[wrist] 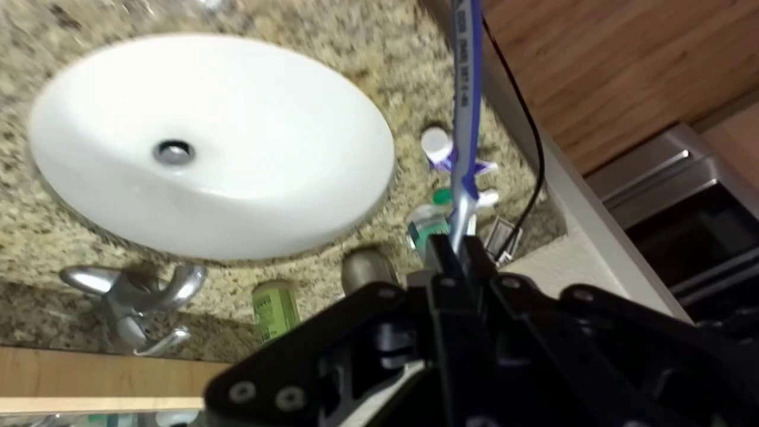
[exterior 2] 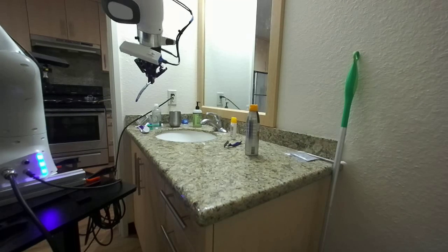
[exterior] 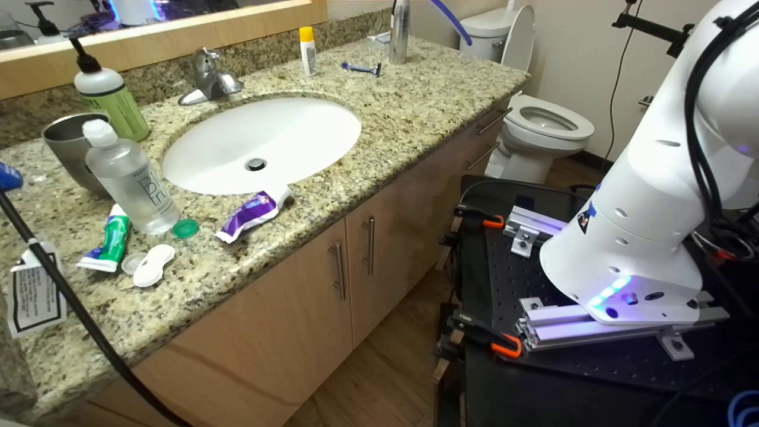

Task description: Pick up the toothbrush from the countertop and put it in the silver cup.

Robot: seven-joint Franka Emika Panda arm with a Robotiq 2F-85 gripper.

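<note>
In an exterior view, see first, at the left, the base of the robot arm [exterior 2: 21, 115], placed in front of an oven [exterior 2: 76, 124]. See next the toothbrush [exterior 2: 141, 92], held up in the air, tilted, with the blue handle pointing downward to the left. Pinched at its thin, lighter part between the two fingers of the gripper [wrist: 455, 248], as can be seen closely in the wrist view. Lower, on the counter [exterior 2: 206, 168], notice a purple-and-white tube [exterior 2: 142, 129], lying, and a clear bottle [exterior 2: 156, 117], standing. Near this bottle, find the silver cup [exterior 2: 175, 119], upright on the counter, well apart from the toothbrush. Go on, past the white sink [exterior 2: 185, 137], to the green soap bottle [exterior 2: 197, 119] with black pump and to the faucet [exterior 2: 217, 123]. Farther right, notice a small bottle [exterior 2: 233, 131] with yellow cap, a razor [exterior 2: 235, 144], lying, and a tall spray can [exterior 2: 252, 134]. At the right, see a flat packet [exterior 2: 303, 156] near the counter's end and a green-handled pole [exterior 2: 345, 120], tilted before the wall [exterior 2: 395, 140].
</note>
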